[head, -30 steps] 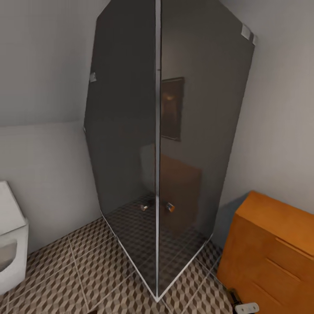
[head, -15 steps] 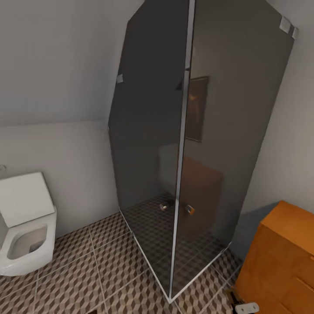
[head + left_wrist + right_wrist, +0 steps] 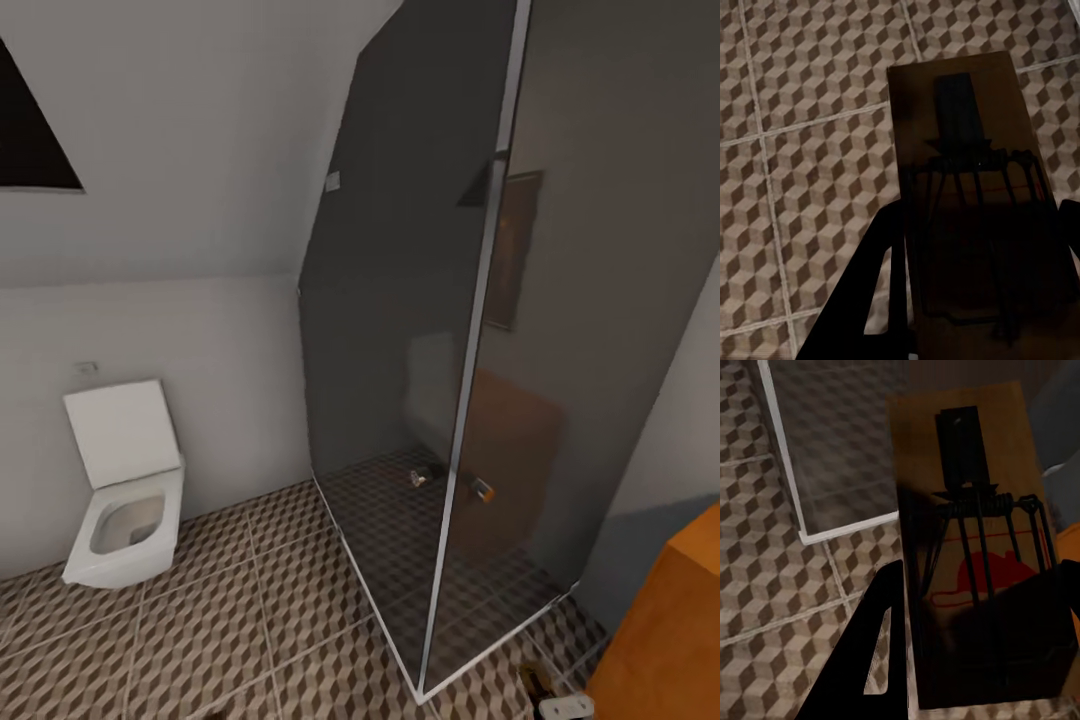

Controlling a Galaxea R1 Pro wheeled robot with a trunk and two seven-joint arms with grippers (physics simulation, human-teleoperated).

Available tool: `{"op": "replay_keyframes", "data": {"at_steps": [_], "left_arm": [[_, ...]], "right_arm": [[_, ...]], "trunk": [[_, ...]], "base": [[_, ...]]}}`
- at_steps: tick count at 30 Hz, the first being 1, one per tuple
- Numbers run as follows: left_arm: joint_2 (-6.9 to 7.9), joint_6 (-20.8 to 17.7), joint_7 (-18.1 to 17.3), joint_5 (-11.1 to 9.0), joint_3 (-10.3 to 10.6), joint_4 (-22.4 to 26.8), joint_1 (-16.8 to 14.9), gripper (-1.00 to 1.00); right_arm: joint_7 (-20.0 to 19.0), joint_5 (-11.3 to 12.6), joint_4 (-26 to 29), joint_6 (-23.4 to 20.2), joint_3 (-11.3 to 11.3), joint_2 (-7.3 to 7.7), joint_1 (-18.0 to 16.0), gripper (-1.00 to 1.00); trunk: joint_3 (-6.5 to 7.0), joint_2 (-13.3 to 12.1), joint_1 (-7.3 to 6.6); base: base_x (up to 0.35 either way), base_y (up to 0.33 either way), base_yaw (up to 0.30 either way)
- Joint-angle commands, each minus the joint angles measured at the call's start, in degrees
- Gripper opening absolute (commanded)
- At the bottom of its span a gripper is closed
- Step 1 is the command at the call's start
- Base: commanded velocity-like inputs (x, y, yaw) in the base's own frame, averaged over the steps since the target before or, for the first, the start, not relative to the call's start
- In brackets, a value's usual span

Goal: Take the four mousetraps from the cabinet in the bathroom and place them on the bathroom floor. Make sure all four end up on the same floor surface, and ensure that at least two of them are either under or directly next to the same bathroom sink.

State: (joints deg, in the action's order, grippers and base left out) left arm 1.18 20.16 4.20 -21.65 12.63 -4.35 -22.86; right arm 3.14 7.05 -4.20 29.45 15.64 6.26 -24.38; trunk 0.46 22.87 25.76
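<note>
In the left wrist view my left gripper is shut on a mousetrap, a dark-brown flat board with a wire spring, held above the bathroom floor. My right gripper is shut on a second mousetrap that bears a red mark, over the floor by the shower's corner sill. A corner of the orange-brown cabinet shows low at the right of the head view. The bathroom sink is out of view.
A dark glass shower enclosure with a metal corner post stands ahead and to the right. A white toilet with its lid up sits against the left wall. Patterned floor tiles stretch between them. A grey part of my right arm shows at the bottom edge.
The head camera has turned left: the shower and cabinet slid right in the picture, and the toilet came fully into view at the left.
</note>
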Motion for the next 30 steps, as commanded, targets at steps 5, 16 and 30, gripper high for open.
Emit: {"op": "replay_keyframes", "data": {"at_steps": [5,16,30], "left_arm": [[-0.10,0.37,0.19,-0.13,0.48,-0.22,-0.08,-1.00],[-0.01,0.40,0.11,-0.09,0.47,-0.22,-0.08,-1.00],[-0.20,0.40,0.11,-0.11,0.51,-0.22,-0.08,-1.00]], "right_arm": [[-0.24,0.69,-0.19,0.35,0.53,-0.02,-0.05,-1.00],[-0.24,0.69,-0.19,0.35,0.53,-0.02,-0.05,-1.00],[-0.24,0.69,-0.19,0.35,0.53,-0.02,-0.05,-1.00]], "trunk": [[-0.02,0.04,0.02],[-0.02,0.04,0.02],[-0.02,0.04,0.02]], "base": [[0.000,0.000,0.297],[0.000,0.000,0.298],[0.000,0.000,0.297]]}}
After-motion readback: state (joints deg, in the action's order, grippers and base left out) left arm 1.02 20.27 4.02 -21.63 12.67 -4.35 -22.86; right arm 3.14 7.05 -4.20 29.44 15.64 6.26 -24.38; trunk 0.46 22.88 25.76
